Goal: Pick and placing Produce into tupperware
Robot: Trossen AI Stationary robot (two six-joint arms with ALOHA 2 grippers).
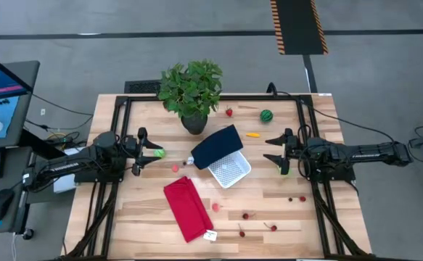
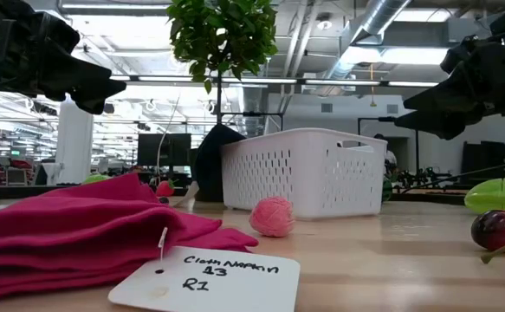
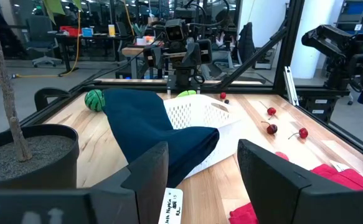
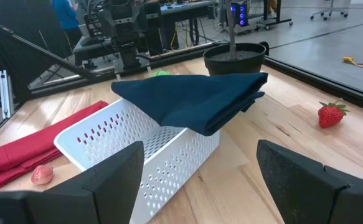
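Overhead, a quiet workbench with both arms waiting

A pale butcher-block table [image 1: 269,217] framed in black rails stands on a grey concrete floor, with a yellow-and-black hazard strip [image 1: 298,25] on the floor beyond it. The white basket [image 1: 230,170] sits near the middle, a dark blue cloth [image 1: 217,146] draped over its far edge. Just behind the basket is the potted plant [image 1: 191,90]; a red napkin [image 1: 188,209] with a paper tag lies in front of it. Right of the plant sit a strawberry [image 1: 229,112], a striped green ball [image 1: 267,115] and an orange piece [image 1: 252,134]. Cherries [image 1: 245,215] are scattered on the wood in front of the basket. The left gripper [image 1: 152,151] hovers left of the basket, fingers parted and empty; the right gripper [image 1: 275,151] hovers right of it, likewise spread. Beyond the table, an open workshop shows ceiling ducts, desks and monitors.
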